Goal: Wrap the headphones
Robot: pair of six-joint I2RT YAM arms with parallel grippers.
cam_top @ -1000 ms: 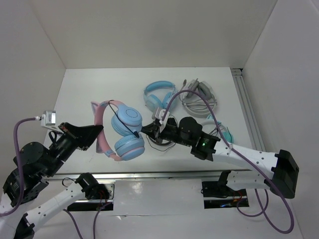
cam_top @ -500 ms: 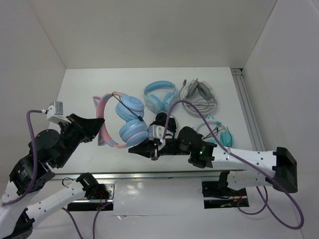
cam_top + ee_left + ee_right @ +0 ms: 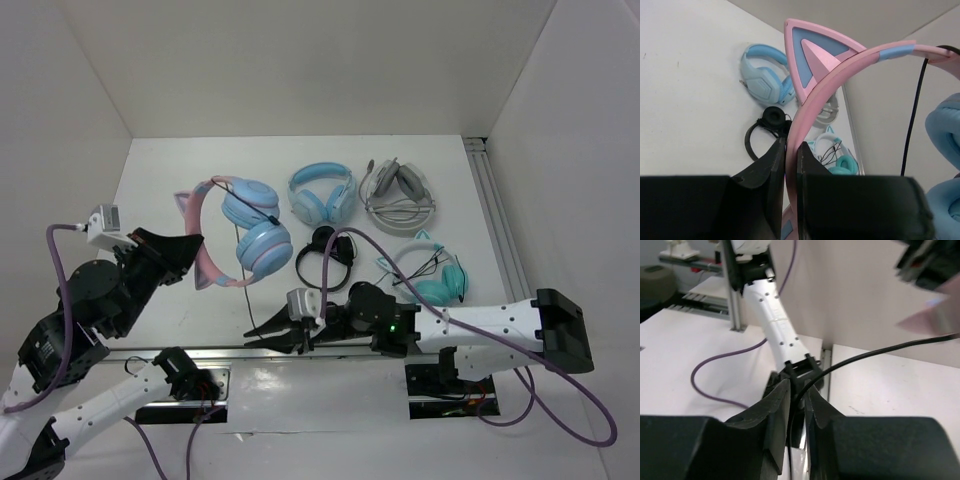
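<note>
Cable (image 3: 880, 351), thin, dark and rubbery, is running into the right gripper (image 3: 796, 390), whose fingers are loosely around it, high above the near edge of the bench (image 3: 160, 190). Further in, the left gripper (image 3: 791, 152) is pinching the smooth pink plastic band (image 3: 850, 65), holding the headphones (image 3: 263, 250) up off the bench with 2 round padded blue cups (image 3: 250, 203) hanging free. Beyond, a black pair (image 3: 325, 255), a teal pair (image 3: 435, 278), a blue pair (image 3: 320, 193) and a grey pair (image 3: 398, 190) are lying flat.
</note>
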